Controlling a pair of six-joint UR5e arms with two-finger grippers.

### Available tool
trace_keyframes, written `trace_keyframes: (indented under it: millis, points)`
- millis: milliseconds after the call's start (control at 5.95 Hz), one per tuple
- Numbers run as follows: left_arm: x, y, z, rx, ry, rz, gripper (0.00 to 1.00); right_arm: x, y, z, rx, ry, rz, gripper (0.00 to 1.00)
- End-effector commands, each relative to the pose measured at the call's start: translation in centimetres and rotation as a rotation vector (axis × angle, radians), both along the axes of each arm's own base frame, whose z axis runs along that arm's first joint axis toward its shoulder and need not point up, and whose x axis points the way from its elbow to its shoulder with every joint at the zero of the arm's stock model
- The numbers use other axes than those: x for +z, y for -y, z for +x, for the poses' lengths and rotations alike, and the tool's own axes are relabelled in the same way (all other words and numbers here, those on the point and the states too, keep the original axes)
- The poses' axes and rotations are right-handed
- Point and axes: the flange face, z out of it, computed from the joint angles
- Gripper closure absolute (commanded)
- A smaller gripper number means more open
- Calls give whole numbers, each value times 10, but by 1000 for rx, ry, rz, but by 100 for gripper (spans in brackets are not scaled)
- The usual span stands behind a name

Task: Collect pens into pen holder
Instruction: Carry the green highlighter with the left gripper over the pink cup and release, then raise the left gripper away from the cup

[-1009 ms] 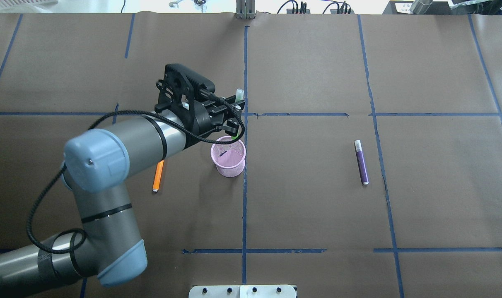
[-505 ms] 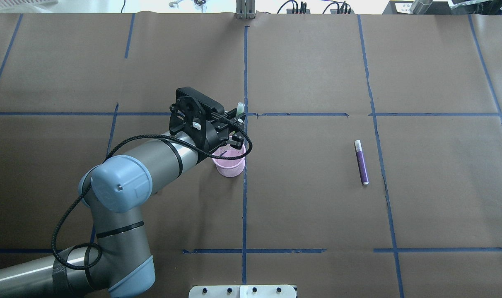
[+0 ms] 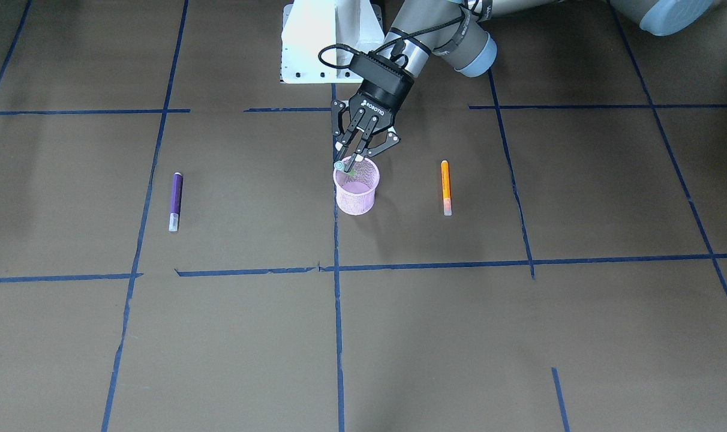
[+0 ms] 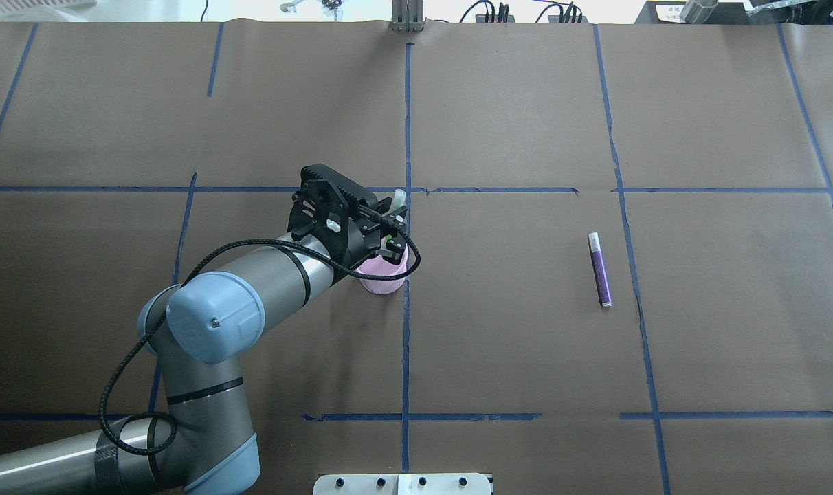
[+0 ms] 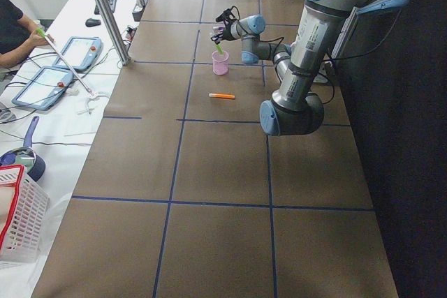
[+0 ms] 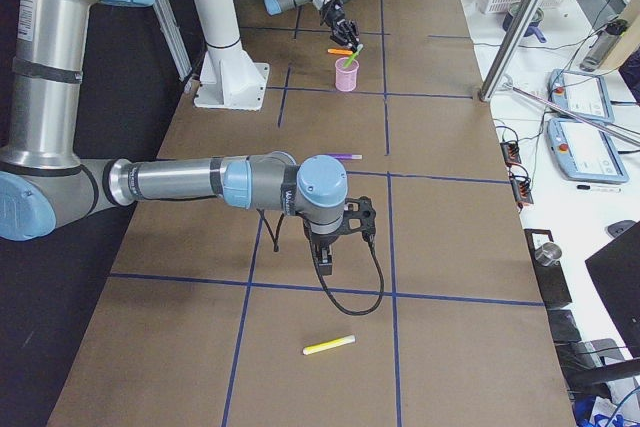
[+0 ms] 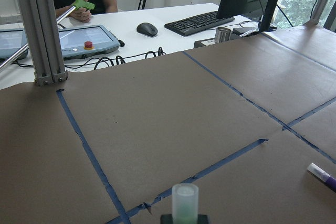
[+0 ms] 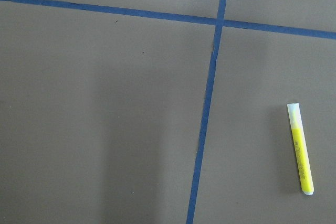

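My left gripper (image 3: 353, 161) is shut on a green pen (image 4: 398, 200) and holds it nearly upright, its lower end inside the pink mesh pen holder (image 3: 356, 193). The pen's pale clear end (image 7: 185, 202) points up. The holder also shows in the overhead view (image 4: 383, 280), partly under the gripper (image 4: 389, 240). An orange pen (image 3: 445, 186) lies beside the holder on the left arm's side. A purple pen (image 4: 601, 269) lies farther off on the other side. A yellow pen (image 8: 301, 148) lies under the right wrist camera. My right gripper (image 6: 325, 257) shows only in the right side view; it is open.
The white robot base (image 3: 330, 42) stands behind the holder. Blue tape lines cross the brown paper table (image 4: 513, 357). Operators' tablets (image 6: 580, 97) and a metal post (image 7: 39, 30) stand along the far edge. The left arm hides the orange pen in the overhead view.
My left gripper has come down and toward the robot with the green pen, lowering its tip into the pink holder. The arm now covers the orange pen in the overhead view.
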Motion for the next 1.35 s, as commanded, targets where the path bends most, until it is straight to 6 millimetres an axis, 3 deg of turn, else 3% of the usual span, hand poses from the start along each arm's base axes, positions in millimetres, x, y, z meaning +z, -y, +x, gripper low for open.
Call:
trace_keyframes:
  millis: [0, 168, 336, 505, 673, 841, 1009, 1177]
  points:
    - [-10, -4, -3, 15, -8, 15, 0, 4, 0, 0, -3, -5, -6, 0]
    - [-2, 0, -2, 9, 68, -14, 0, 17, 2, 0, -6, -11, -26, 1]
    - [-2, 27, -28, -41, 226, -52, 0, 45, 7, 1, -9, -15, -22, 5]
    - [-14, 34, -59, -57, 331, -40, 0, 77, 25, 1, -9, -27, -2, 7]
    - [-5, 53, -75, -25, 386, -107, 0, 108, 67, -4, -49, -95, -31, 9]
    - [17, 78, -104, 39, 390, -200, 0, 147, 90, -21, -131, -110, -67, 9]
    - [47, 104, -146, 101, 386, -372, 0, 194, 110, -22, -238, -82, -75, 7]
    - [75, 113, -196, 137, 391, -481, 0, 213, 102, -30, -271, -88, -104, 6]
